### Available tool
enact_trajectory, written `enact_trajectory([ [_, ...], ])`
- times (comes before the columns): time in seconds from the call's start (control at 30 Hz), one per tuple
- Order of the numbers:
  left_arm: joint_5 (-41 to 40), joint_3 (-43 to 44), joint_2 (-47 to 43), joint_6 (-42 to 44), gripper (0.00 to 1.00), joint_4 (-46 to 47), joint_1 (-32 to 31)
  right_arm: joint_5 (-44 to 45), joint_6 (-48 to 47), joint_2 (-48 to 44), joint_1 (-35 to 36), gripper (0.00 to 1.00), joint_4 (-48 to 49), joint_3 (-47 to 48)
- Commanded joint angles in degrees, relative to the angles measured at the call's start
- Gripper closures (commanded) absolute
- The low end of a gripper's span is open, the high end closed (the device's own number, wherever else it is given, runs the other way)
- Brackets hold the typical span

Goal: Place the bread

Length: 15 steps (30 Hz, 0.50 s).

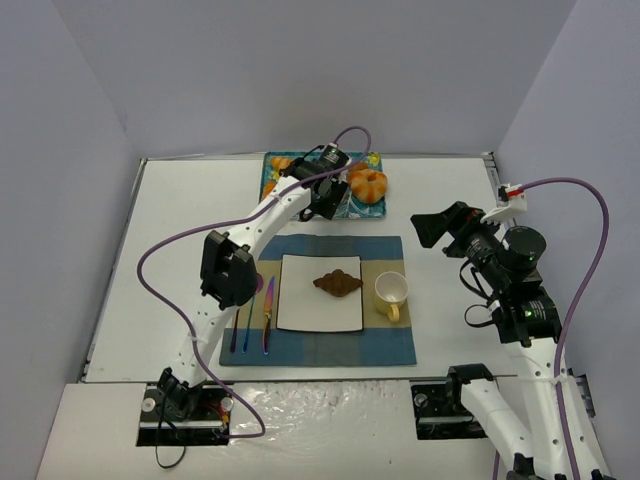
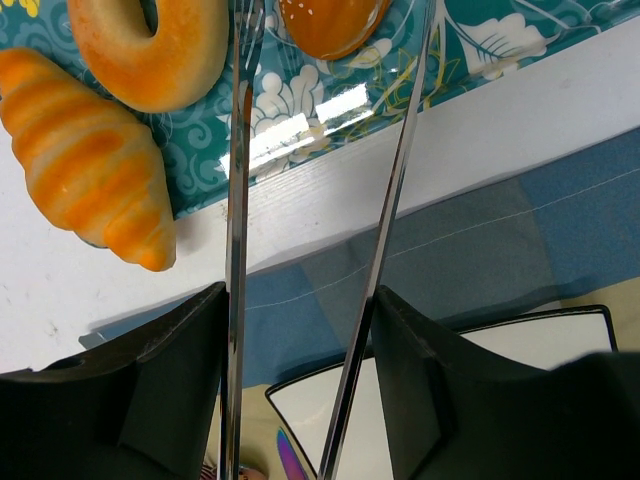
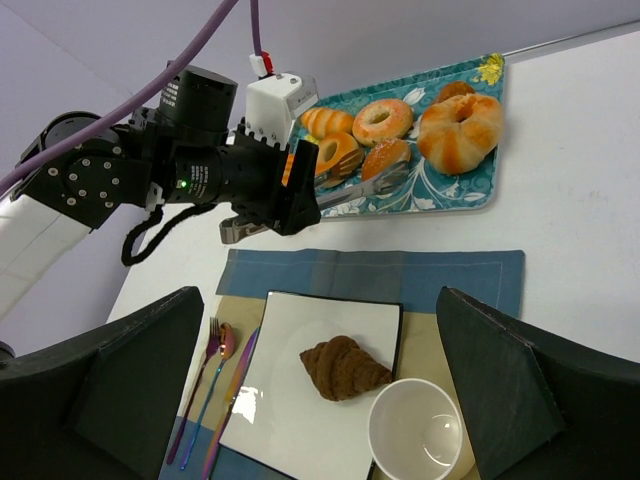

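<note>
The left gripper (image 2: pixel 300 295) is squeezing the tongs (image 2: pixel 236 200) partway shut, aiming their tips around a bun (image 2: pixel 330 20) on the tray (image 2: pixel 460 50), probably to grab it. The right gripper (image 3: pixel 320 295) is idling wide open and empty, out of the way.

No writing, label, brand, number or sign can be read in any of the three views. The tray (image 2: pixel 300 115), at twelve o'clock on the table (image 1: pixel 180 190), bears only a printed pattern of white flowers and leaves on teal, which is not lettering.
</note>
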Motion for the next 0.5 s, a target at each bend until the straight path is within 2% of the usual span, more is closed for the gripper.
enact_trajectory([
  [0.0, -0.1, 3.0, -1.1, 1.0, 0.48, 2.8, 0.1, -0.1, -0.6, 0.2, 0.0, 0.00, 3.3, 1.7],
  [0.3, -0.5, 3.9, 0.0, 1.3, 0.50, 3.6, 0.1, 0.2, -0.9, 0.1, 0.0, 0.00, 3.0, 1.5],
  [0.47, -0.7, 3.3, -0.2, 1.4, 0.62, 3.4, 0.1, 0.3, -1.0, 0.1, 0.0, 0.00, 2.9, 1.5],
])
